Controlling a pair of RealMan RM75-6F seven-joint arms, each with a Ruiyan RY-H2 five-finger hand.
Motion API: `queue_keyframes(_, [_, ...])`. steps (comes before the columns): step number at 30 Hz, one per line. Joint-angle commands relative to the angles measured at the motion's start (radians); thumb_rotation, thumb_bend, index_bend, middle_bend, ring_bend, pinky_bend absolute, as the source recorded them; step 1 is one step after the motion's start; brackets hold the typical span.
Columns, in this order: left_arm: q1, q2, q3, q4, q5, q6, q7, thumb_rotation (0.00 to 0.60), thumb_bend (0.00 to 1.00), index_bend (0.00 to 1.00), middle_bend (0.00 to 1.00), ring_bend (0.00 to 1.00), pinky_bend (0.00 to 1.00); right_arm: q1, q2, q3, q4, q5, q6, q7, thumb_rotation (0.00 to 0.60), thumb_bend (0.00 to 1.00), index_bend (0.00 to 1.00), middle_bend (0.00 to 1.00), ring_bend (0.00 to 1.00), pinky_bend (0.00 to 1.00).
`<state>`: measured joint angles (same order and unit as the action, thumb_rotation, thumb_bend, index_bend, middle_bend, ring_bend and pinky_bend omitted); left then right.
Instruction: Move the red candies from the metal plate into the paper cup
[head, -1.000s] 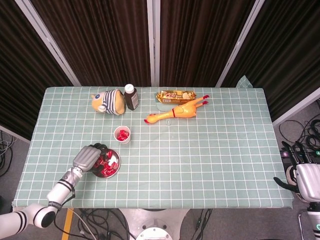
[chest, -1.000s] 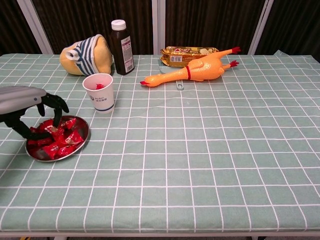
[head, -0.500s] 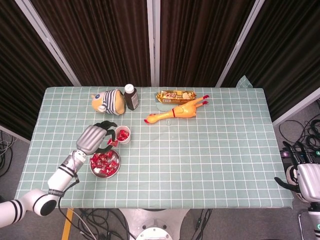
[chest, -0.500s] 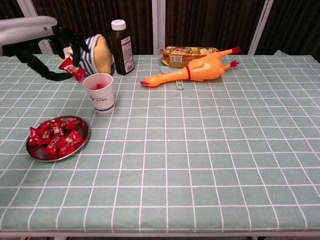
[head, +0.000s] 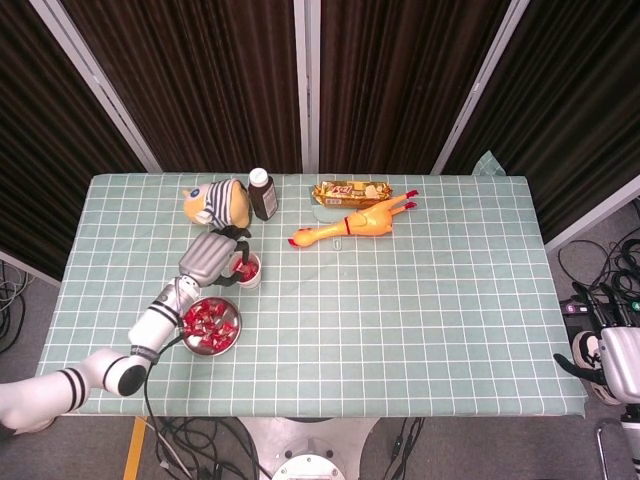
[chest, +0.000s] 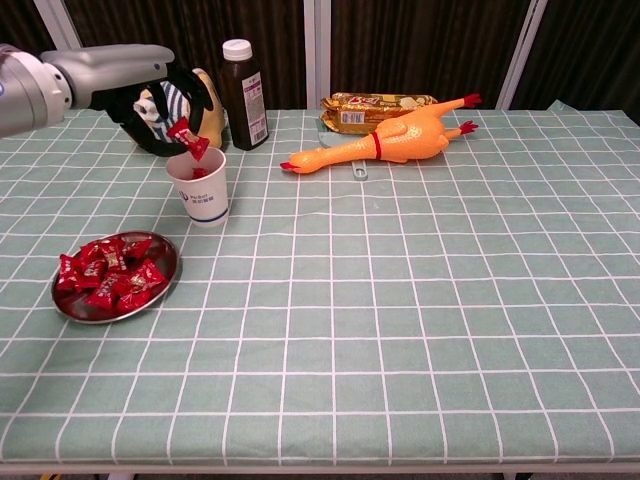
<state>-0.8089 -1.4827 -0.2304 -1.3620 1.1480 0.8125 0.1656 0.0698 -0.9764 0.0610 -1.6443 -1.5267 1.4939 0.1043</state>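
Observation:
A white paper cup (chest: 200, 185) stands left of centre, with red candy showing inside it (head: 246, 270). My left hand (chest: 160, 100) hovers just over the cup's rim and pinches a red candy (chest: 188, 138) at its fingertips. In the head view the same left hand (head: 215, 258) sits beside the cup. The metal plate (chest: 165, 285) lies nearer the front edge, holding several red candies (chest: 108, 275); in the head view the plate (head: 232, 338) is just in front of the cup. My right hand (head: 603, 362) hangs off the table's right front corner, holding nothing.
Behind the cup are a striped plush toy (chest: 175, 108) and a dark bottle (chest: 243, 95). A rubber chicken (chest: 395, 138) and a snack packet (chest: 375, 103) lie at the back centre. The checked tablecloth (chest: 420, 300) covers the table.
My left hand lifted a red candy off the plate, carried it up and back, and now holds it right over the cup's mouth. The right hand stayed where it was.

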Motion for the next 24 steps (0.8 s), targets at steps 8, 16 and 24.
queue_keyframes(8, [-0.014, -0.001, 0.023, 0.006, -0.044, -0.006, 0.053, 0.6, 0.37, 0.4, 0.31, 0.22, 0.35, 0.007, -0.001, 0.002, 0.001, -0.001, -0.009, 0.0, 0.6, 0.02, 0.08, 0.23, 0.05, 0.24])
queue_keyframes(16, [0.062, 0.071, 0.055, -0.076, 0.002, 0.093, 0.007, 0.6, 0.37, 0.37, 0.3, 0.22, 0.35, 0.005, 0.0, 0.002, 0.001, -0.006, -0.002, 0.002, 0.6, 0.02, 0.08, 0.24, 0.05, 0.24])
queue_keyframes(24, [0.206, 0.15, 0.159, -0.144, 0.13, 0.252, -0.06, 0.6, 0.33, 0.49, 0.3, 0.22, 0.35, 0.011, -0.003, 0.002, 0.0, -0.016, -0.006, 0.0, 0.6, 0.02, 0.08, 0.24, 0.05, 0.24])
